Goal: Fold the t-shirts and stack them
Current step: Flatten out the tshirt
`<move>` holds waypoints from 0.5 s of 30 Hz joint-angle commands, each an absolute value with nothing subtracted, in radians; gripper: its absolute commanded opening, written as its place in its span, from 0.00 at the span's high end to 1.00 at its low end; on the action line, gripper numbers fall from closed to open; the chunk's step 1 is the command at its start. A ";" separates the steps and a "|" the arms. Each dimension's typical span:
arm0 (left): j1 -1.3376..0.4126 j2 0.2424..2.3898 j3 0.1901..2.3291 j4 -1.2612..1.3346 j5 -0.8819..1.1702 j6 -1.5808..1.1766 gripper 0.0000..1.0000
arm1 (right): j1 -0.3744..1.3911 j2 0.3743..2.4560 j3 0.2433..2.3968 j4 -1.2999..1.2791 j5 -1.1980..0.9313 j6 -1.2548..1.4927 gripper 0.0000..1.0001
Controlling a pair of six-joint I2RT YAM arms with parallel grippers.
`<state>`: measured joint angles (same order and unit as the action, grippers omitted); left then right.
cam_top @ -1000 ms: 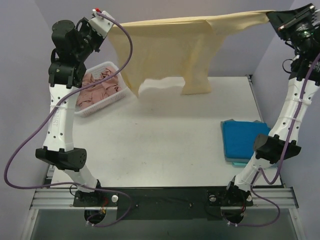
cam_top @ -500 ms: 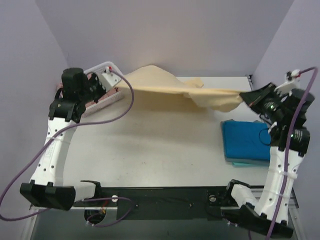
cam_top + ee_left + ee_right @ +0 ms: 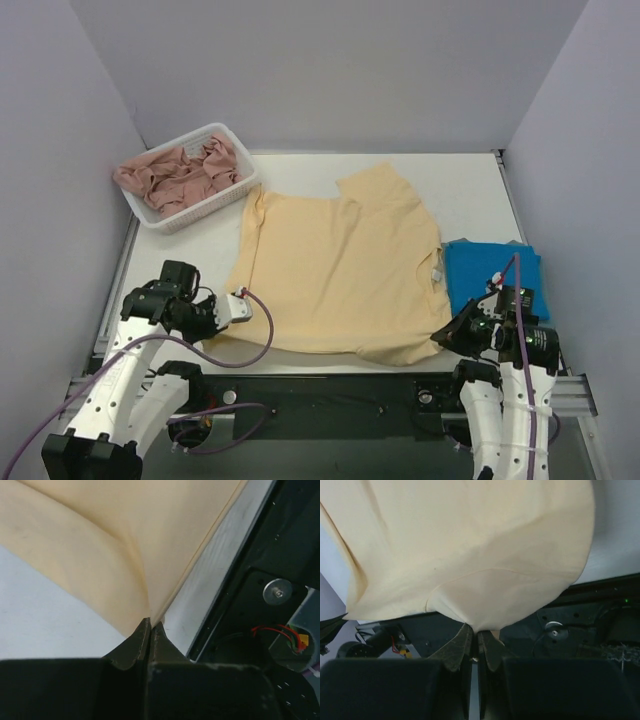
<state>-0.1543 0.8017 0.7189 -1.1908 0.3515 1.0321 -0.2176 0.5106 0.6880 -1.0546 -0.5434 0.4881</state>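
The pale yellow-peach t-shirt (image 3: 340, 265) lies spread flat on the white table, its neck with a small white label (image 3: 437, 274) toward the right. My left gripper (image 3: 238, 308) is shut on its near left corner (image 3: 145, 611) at the table's front edge. My right gripper (image 3: 443, 337) is shut on its near right corner (image 3: 480, 620), also at the front edge. The bright blue t-shirt (image 3: 492, 280) lies folded at the right, beside the yellow one's neck.
A white basket (image 3: 227, 196) of crumpled pink cloth (image 3: 180, 172) stands at the back left. The black base rail (image 3: 330, 392) runs along the near edge. Grey walls close in the left, back and right sides.
Both grippers have come down and toward the near edge with the yellow shirt. It hung stretched in the air before; now it lies flat on the table.
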 commanded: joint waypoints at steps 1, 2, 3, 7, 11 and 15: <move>-0.155 0.814 0.696 -1.261 0.376 1.164 1.00 | -0.178 0.541 0.687 -1.199 -0.529 0.422 1.00; -0.158 0.830 0.699 -1.267 0.382 1.199 1.00 | -0.163 0.548 0.690 -1.207 -0.525 0.420 1.00; -0.163 0.841 0.701 -1.285 0.382 1.222 1.00 | -0.153 0.564 0.698 -1.207 -0.522 0.419 1.00; -0.222 0.917 0.727 -1.315 0.309 1.243 1.00 | -0.133 0.618 0.765 -1.226 -0.500 0.397 1.00; -0.358 0.919 0.747 -1.319 0.258 1.210 0.95 | -0.112 0.663 0.813 -1.232 -0.479 0.394 1.00; -0.506 0.930 0.794 -1.341 0.287 1.137 0.57 | -0.106 0.677 0.808 -1.226 -0.479 0.393 1.00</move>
<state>-0.3901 0.9279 0.7105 -1.2850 0.2657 1.1858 -0.1158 0.6537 0.7891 -1.1778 -0.5072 0.4072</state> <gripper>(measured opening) 0.258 0.007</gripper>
